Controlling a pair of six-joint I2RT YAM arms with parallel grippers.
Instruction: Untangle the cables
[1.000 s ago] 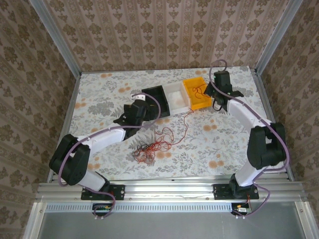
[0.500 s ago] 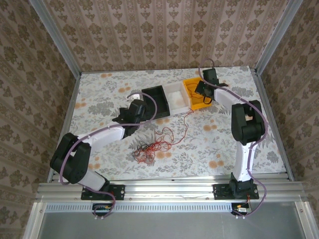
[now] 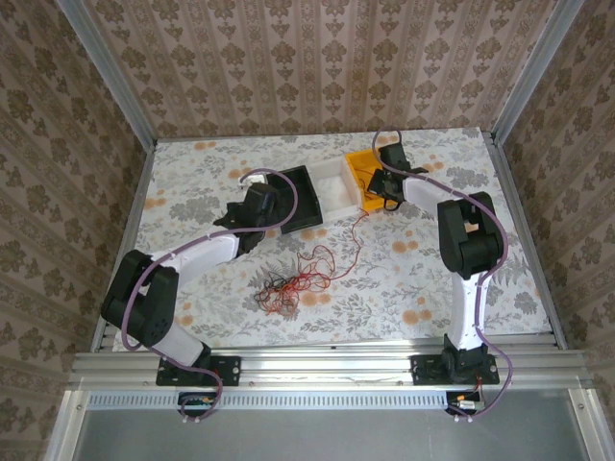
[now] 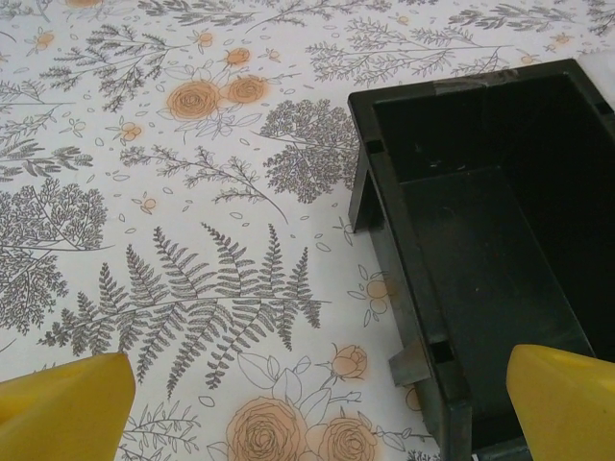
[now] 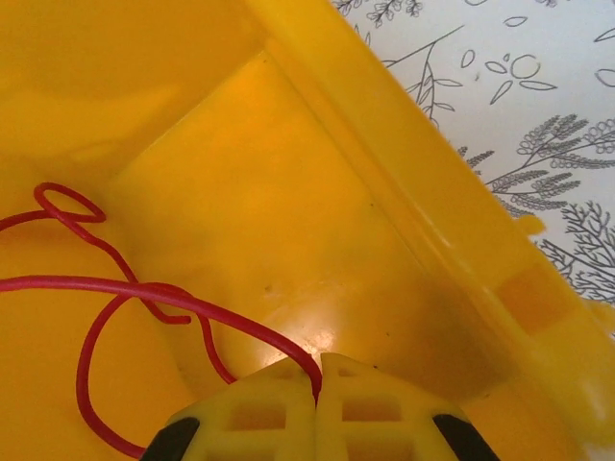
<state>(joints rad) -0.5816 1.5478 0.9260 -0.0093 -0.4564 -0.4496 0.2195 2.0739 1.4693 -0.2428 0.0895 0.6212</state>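
**Right gripper dropping into the yellow bin and pinching 1 red strand**

Within the last second the right gripper (image 3: pixel 381 184) has been swinging left, from just right of the yellow bin (image 3: pixel 360 161) to down inside it. On the right wrist view its 2 fingers are pressing together, clamping a red wire that is emerging from the seam between the pads (image 5: pixel 279 408) and looping across the bin's floor (image 5: pixel 288 240).

The left gripper (image 3: pixel 258 194) has been creeping farther away and is now hovering at the left side of the black bin (image 3: pixel 306 197). Its jaws are standing wide apart around nothing, with bare table (image 4: pixel 192 192) and part of the black bin beneath them.

The cables (image 3: pixel 293 279) are lying where they were a second ago. The main tangle is sitting on the near middle of the table, well apart from both grippers. 1 strand is trailing from it up toward the yellow bin. The white bin (image 3: pixel 336 187) is sitting between the other 2 bins.

In my judgement the right arm is securing the strand already separated into the yellow bin, while most of the untangling is remaining to be done. Pulling this strand could drag the whole knot along.
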